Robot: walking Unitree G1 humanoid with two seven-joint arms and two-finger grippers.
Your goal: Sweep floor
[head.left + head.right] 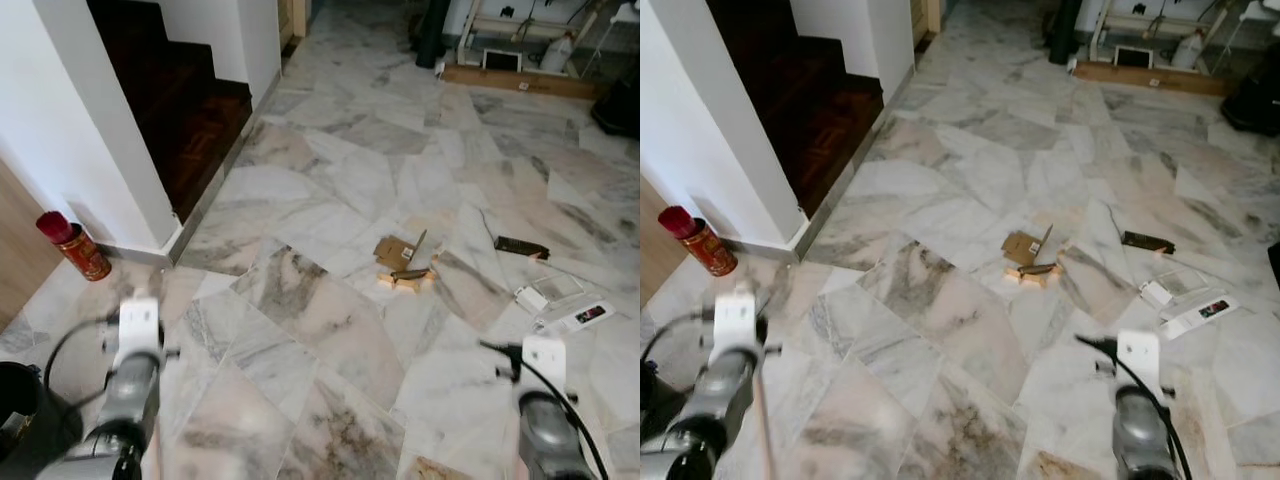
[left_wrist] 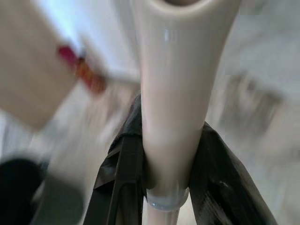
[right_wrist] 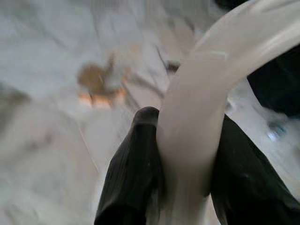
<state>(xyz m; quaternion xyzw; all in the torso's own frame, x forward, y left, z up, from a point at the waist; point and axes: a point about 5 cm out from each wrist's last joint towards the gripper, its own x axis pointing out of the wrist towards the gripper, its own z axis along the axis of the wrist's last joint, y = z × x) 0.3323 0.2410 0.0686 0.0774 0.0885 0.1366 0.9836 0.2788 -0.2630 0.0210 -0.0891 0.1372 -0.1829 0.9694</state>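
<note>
With both grippers clamped on cream handles, a hurried sweep could scatter the cardboard scraps at one o'clock toward the spray can.

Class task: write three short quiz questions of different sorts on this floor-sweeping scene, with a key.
1. True or false: the left gripper is shut on a cream handle.
2. What red thing stands by the white wall's corner?
3. The cardboard scraps lie: A) on the stairs B) on the marble floor C) in a bin.

Key: 1 true; 2 a red can; 3 B.
</note>
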